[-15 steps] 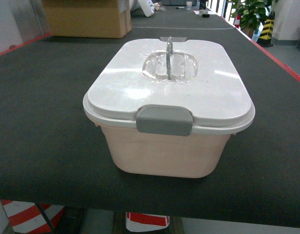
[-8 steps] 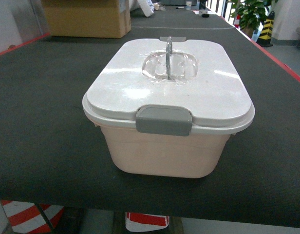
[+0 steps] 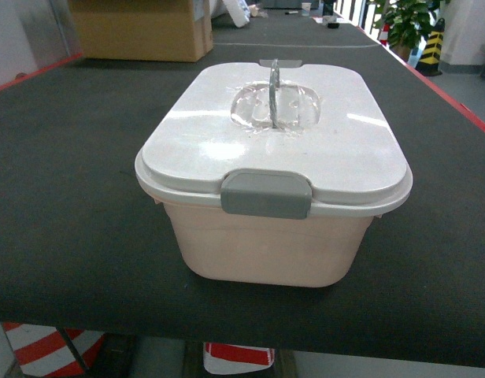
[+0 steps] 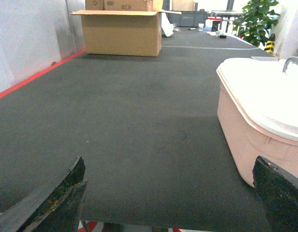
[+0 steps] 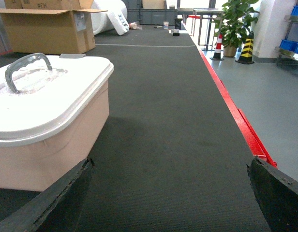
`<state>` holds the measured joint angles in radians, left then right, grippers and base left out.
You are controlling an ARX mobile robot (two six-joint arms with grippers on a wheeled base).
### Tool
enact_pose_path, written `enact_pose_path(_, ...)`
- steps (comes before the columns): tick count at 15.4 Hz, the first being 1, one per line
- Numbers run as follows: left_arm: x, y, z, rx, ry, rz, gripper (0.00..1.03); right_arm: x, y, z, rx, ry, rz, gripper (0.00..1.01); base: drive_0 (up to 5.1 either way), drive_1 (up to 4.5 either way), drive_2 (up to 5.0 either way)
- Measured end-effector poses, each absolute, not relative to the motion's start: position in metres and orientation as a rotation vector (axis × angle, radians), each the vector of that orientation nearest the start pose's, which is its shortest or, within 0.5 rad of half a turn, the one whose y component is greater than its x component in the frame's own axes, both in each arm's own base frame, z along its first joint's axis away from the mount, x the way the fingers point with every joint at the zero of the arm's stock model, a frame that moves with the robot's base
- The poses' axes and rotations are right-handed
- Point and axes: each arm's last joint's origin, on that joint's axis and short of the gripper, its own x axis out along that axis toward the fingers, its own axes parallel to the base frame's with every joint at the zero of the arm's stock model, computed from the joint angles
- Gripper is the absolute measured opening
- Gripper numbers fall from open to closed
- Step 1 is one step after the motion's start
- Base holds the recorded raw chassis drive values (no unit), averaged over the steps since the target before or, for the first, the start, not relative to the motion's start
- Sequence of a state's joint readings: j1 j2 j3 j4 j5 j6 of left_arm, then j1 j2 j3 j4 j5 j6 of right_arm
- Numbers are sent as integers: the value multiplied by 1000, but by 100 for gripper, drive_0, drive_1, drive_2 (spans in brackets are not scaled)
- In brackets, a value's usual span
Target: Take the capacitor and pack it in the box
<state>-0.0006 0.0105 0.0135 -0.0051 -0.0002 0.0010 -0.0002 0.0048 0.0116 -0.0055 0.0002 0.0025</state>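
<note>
Moved: nothing since earlier frames | box (image 3: 272, 177) frame centre, lid (image 3: 278, 134) latched | capacitor not visible | left gripper (image 4: 168, 193), right gripper (image 5: 171, 193) jaws spread, empty | stage unclear: packed or unopened.

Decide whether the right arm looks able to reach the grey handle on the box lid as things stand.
Probably yes: the handle stands upright on the closed lid, uncovered, with bare mat beside the box.

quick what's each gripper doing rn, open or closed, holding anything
Left gripper: open, holding nothing, beside the pink box.
Right gripper: open, holding nothing.
</note>
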Motion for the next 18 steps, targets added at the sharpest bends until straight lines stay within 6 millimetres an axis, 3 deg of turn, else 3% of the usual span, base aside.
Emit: enact_pose_path(18, 98, 0, 167, 1, 2, 0, 98, 97, 0, 167, 2, -1, 0, 98, 0, 0, 0)
